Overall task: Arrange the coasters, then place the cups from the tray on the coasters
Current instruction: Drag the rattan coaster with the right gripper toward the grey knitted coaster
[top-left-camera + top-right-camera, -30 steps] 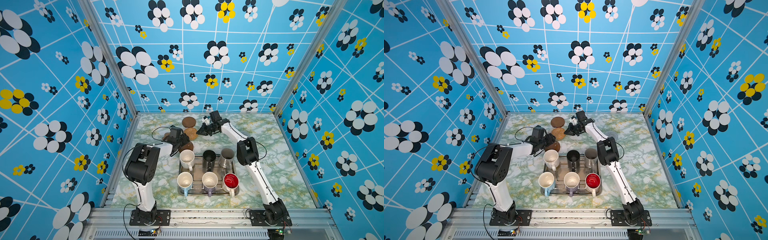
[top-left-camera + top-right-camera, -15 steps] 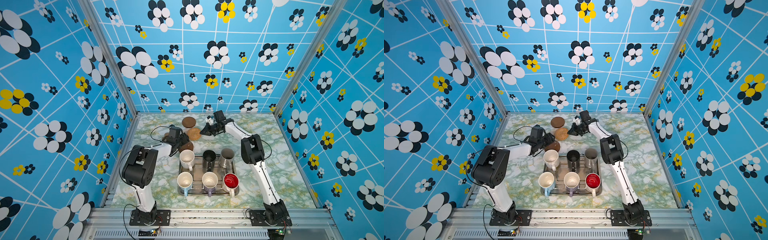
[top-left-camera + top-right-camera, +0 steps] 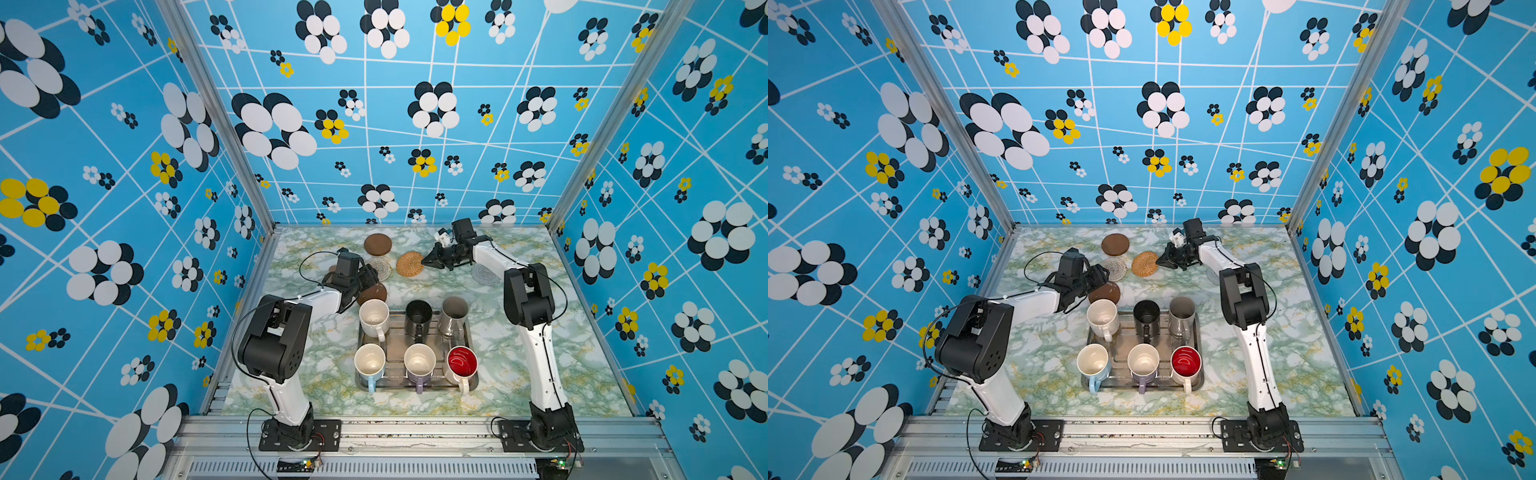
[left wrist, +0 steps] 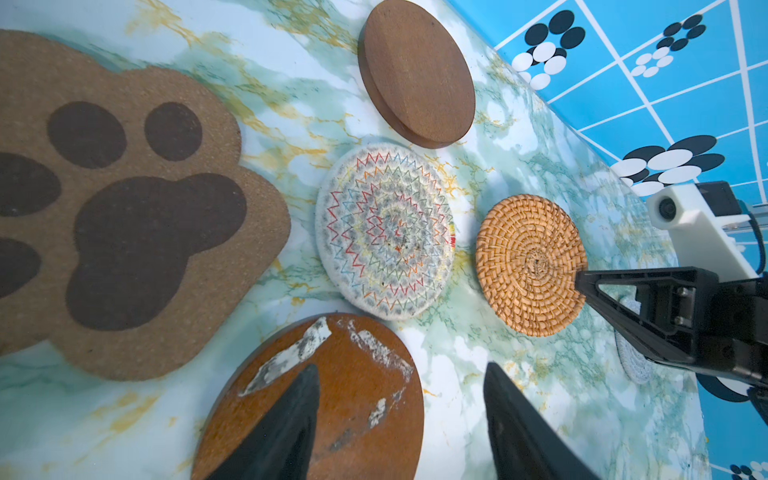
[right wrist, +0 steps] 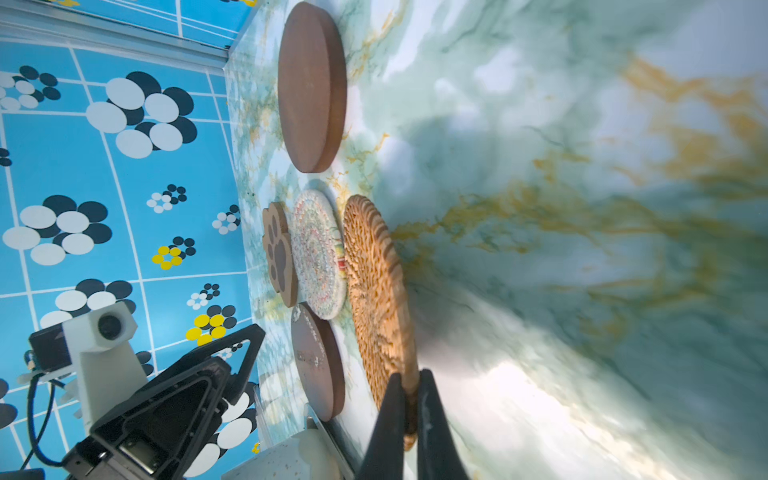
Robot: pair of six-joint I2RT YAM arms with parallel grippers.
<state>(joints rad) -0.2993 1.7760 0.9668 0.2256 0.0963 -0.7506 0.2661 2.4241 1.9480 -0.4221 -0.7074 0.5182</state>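
the green-and-gold marbled table (image 3: 519, 365) is sitting inside blue walls (image 3: 124, 166) printed with white lines and black, white and yellow flowers, with the tray (image 3: 397, 345) holding all six cups (image 3: 419, 359) in the lower middle of both top views. above it the coasters (image 3: 378, 244) are lying across the upper middle; the right pincer (image 3: 424, 262) is clenching the rattan coaster (image 3: 409, 264) by its edge, while the left pincer (image 4: 401, 365) is hanging released over a scuffed brown disc (image 4: 357, 395).

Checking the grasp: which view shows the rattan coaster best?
Left wrist: the rattan coaster is whole, face-on, weave clear. Right wrist shows it edge-on, rim pinched in the right gripper. Both top views show it small.
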